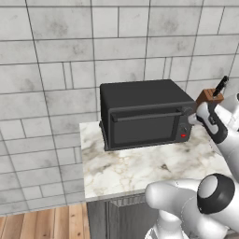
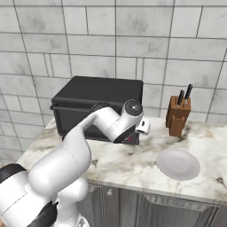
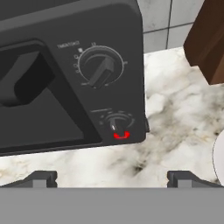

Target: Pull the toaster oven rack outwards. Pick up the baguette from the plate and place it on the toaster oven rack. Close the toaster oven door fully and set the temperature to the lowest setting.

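Observation:
The black toaster oven (image 1: 140,95) stands on the marble counter against the tiled wall. Its door (image 1: 142,127) is shut, with the bar handle (image 1: 147,115) across the top. The rack is hidden behind the door, and the baguette is out of view. My gripper (image 1: 190,119) hovers just in front of the oven's right control strip. In the hand view my gripper (image 3: 111,178) is open, its fingertips far apart with nothing between them. Ahead of it are a large upper knob (image 3: 101,68), a smaller lower knob (image 3: 116,122) and a red light (image 3: 121,135).
A white plate (image 2: 178,163) with nothing on it lies on the counter right of the oven. A brown wooden knife block (image 2: 178,116) stands behind it by the wall. Bare marble counter (image 1: 135,170) stretches in front of the oven to the front edge.

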